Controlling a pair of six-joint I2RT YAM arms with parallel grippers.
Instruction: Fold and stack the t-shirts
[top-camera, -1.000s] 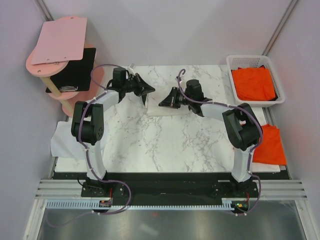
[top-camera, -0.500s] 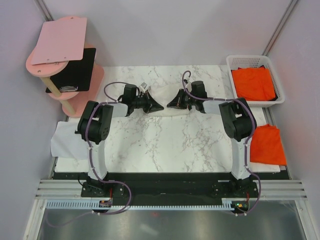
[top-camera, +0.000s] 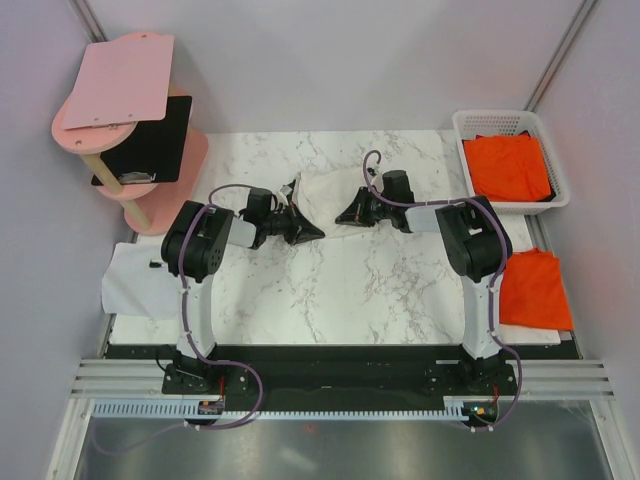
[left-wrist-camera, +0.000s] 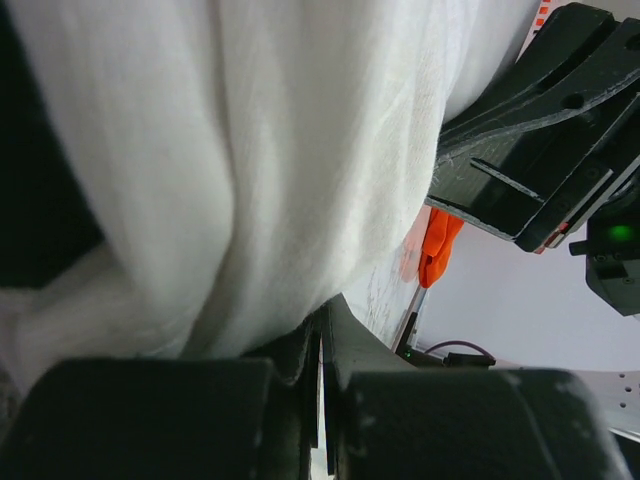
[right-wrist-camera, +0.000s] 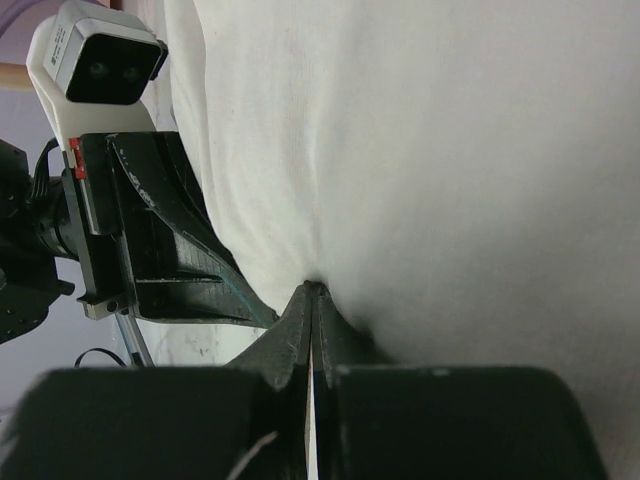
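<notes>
The cream-white t-shirt (top-camera: 322, 190) lies folded on the marble table (top-camera: 330, 290), toward its far side, between the two arms. The left gripper (top-camera: 316, 232) is pinched closed on the shirt's near edge, and the right gripper (top-camera: 341, 215) is clamped on the cloth just beside it. One orange t-shirt (top-camera: 510, 165) fills the white basket (top-camera: 500, 114). A second orange t-shirt (top-camera: 537, 290) lies at the table's right edge.

The white t-shirt (left-wrist-camera: 250, 150) looks blurred, cut off at the top.
</notes>
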